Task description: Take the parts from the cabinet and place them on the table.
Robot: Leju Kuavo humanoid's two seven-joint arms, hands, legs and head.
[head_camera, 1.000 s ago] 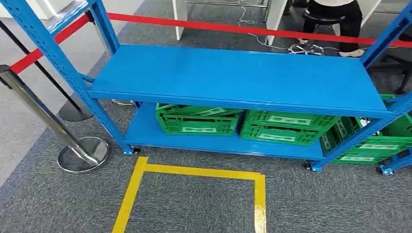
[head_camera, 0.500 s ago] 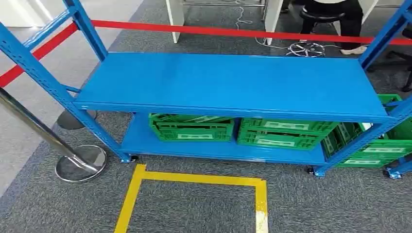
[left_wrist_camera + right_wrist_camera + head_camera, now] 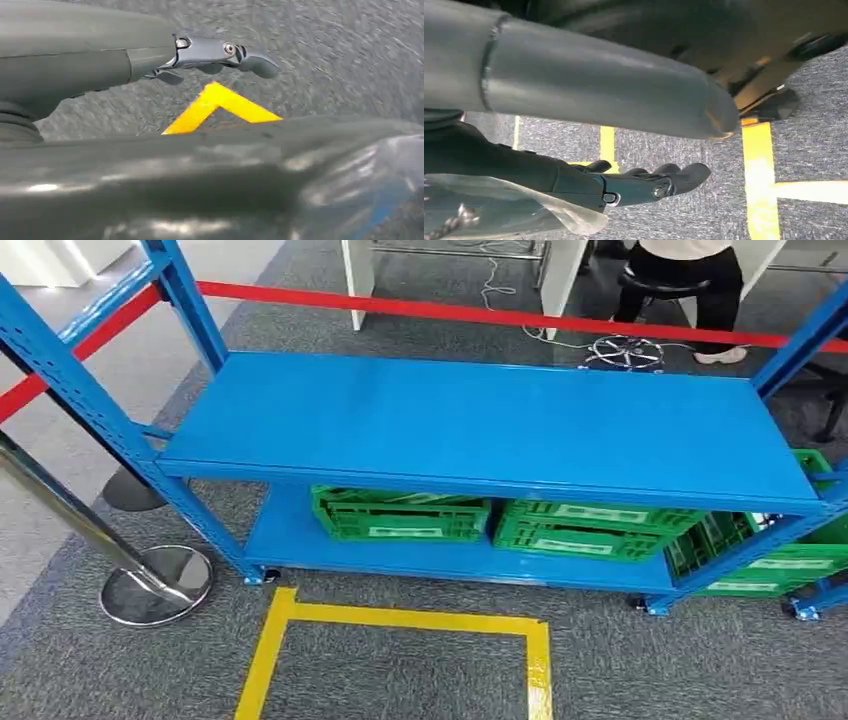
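Observation:
A clear plastic bag (image 3: 499, 210) with a small metal part inside lies against my right hand (image 3: 624, 187), by the base of its fingers, and the hand holds it there. The dark fingers (image 3: 674, 179) stretch out over grey carpet. My left hand (image 3: 210, 55) hangs above the carpet with its fingers slightly apart and something in clear plastic at them. Ahead in the head view stands a blue metal rack (image 3: 480, 420) with a bare top shelf.
Two stacks of green crates (image 3: 400, 515) (image 3: 590, 530) sit on the rack's bottom shelf, another green crate (image 3: 770, 560) beside it on the right. A yellow tape square (image 3: 400, 620) marks the floor before the rack. A chrome stanchion (image 3: 150, 585) stands left; a red belt (image 3: 480, 312) runs behind, with a seated person (image 3: 690, 270) beyond.
The whole head picture has shifted: the camera moved, so the rack lies a little lower and the stanchion further left. Nothing on the rack itself moved.

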